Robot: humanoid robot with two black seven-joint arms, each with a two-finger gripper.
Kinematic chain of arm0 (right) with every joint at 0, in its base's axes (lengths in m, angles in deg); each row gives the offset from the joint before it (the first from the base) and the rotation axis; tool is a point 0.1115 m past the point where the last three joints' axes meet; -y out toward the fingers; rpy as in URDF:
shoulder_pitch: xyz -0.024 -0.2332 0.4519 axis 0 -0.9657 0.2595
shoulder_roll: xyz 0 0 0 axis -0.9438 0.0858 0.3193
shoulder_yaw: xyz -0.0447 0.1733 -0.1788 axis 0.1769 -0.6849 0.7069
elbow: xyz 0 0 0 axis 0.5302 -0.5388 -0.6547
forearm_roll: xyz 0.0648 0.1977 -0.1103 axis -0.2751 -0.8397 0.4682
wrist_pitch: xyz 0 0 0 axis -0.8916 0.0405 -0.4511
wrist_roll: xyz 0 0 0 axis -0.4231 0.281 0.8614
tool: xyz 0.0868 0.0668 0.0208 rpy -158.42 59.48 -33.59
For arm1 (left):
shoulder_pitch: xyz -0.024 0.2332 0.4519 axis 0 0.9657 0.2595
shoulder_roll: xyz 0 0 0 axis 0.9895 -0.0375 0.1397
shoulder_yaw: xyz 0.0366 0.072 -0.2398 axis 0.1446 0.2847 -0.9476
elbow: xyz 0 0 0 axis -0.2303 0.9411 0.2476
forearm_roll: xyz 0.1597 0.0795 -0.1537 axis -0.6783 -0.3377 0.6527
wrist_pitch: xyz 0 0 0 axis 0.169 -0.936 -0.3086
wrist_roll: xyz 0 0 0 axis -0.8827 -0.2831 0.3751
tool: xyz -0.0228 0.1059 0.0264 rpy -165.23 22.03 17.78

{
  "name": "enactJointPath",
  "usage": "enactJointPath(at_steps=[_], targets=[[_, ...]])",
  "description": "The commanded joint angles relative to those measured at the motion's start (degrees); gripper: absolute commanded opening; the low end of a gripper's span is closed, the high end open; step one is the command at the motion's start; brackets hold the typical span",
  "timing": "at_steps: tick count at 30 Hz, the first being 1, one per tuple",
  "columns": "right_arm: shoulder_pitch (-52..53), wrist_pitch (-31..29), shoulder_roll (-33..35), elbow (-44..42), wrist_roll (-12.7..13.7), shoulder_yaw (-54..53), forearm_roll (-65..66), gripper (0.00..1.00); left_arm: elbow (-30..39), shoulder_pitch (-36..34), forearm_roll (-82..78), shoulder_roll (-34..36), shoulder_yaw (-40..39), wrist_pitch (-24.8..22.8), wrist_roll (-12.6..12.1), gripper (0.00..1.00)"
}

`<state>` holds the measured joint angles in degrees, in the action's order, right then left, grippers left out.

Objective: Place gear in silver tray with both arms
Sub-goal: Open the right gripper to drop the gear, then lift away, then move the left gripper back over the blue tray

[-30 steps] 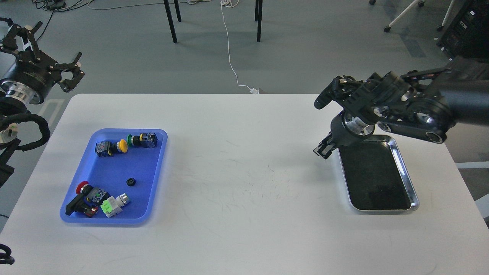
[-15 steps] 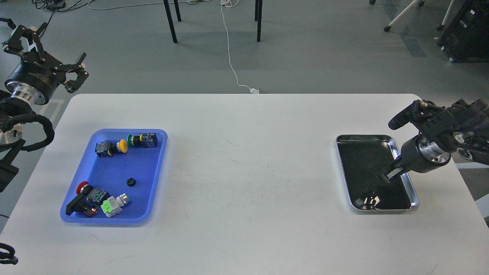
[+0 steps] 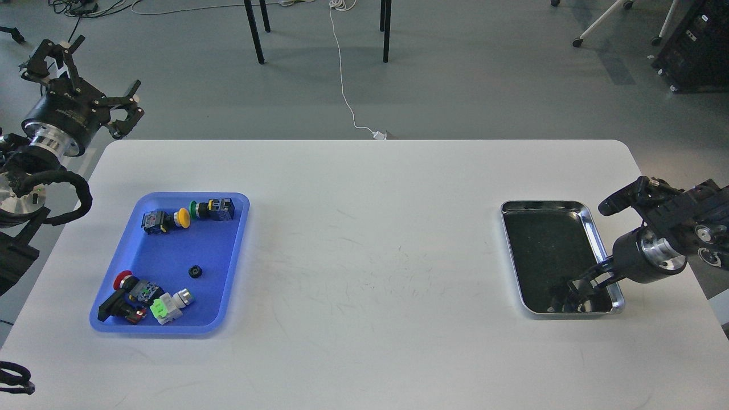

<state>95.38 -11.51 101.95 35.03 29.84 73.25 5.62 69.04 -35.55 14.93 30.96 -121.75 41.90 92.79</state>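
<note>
The gear (image 3: 196,271) is a small black ring lying in the middle of the blue plastic tray (image 3: 171,245) on the left of the table. The silver tray (image 3: 541,203) lies on the right, and its dark bottom holds nothing but reflections. My right gripper (image 3: 586,282) hangs low over the silver tray's near right corner, its dark fingers reaching down into the tray. My left gripper (image 3: 94,77) is open and empty, raised beyond the table's far left corner, well away from the gear.
The blue tray also holds several push-button switches, with yellow (image 3: 182,217), green (image 3: 194,209) and red (image 3: 122,279) caps. The white table (image 3: 370,256) spans the view. Chair legs and a white cable (image 3: 342,68) are on the floor behind.
My right arm has swung right and nearer, from the silver tray's far left corner to its near right corner. My left gripper has drifted slightly right.
</note>
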Motion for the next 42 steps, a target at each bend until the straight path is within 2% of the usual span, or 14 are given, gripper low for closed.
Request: enactJointPath(at_steps=[1,3,7,11,14,16,19,28,34,36,38,42], targets=[[0.48,0.0,-0.09,-0.96,0.01,-4.89,-0.1,0.69,-0.01,-0.25,-0.12,-0.02,0.31,0.0,-0.09,0.97],[0.31,0.0,-0.43,-3.49,0.19,-11.21,-1.06,0.79,0.08,-0.43,-0.29,0.24,0.4,0.0,-0.44,0.97],[-1.36,0.0,-1.66,-8.86,0.19,-23.61,-6.32,0.9,3.41,-0.69,-0.73,1.38,0.67,0.0,-0.97,0.97],[-3.47,0.0,-6.49,-15.45,0.19,-33.02,-19.15,0.93,10.52,-0.69,-4.84,4.98,4.25,0.0,-1.06,0.97],[-5.31,0.13,-10.01,-21.42,0.19,-38.91,-29.42,0.94,18.42,-0.78,-14.58,7.62,5.67,0.0,-0.53,0.97],[-7.16,2.67,-11.77,-24.15,0.19,-41.38,-35.76,0.94,24.05,-0.69,-22.49,8.5,5.67,0.0,-0.27,0.97],[-9.88,4.7,-11.95,-24.17,-0.07,-44.72,-45.16,0.94,29.6,-0.69,-34.88,8.94,5.24,0.0,-0.26,0.97],[-20.34,4.71,-8.53,-23.64,-0.51,-60.0,-69.25,0.94,41.64,0.28,-67.4,9.82,6.29,0.0,0.17,0.97],[-33.34,4.71,-6.15,-18.03,-0.69,-72.66,-80.34,0.94,42.45,1.42,-85.51,10.61,6.81,0.0,1.4,0.96],[-38.52,4.79,-5.8,-14.43,-0.69,-76.79,-80.61,0.94,42.53,2.03,-92.37,11.75,7.61,0.0,3.24,0.96],[-43.36,4.71,-5.71,-11.17,-0.69,-80.83,-80.52,0.94,42.71,2.47,-98.0,13.42,8.66,0.0,6.57,0.95],[-47.24,4.71,-5.62,-8.61,-0.69,-84.19,-80.52,0.94,43.5,2.56,-107.23,16.32,12.52,0.0,11.06,0.93]])
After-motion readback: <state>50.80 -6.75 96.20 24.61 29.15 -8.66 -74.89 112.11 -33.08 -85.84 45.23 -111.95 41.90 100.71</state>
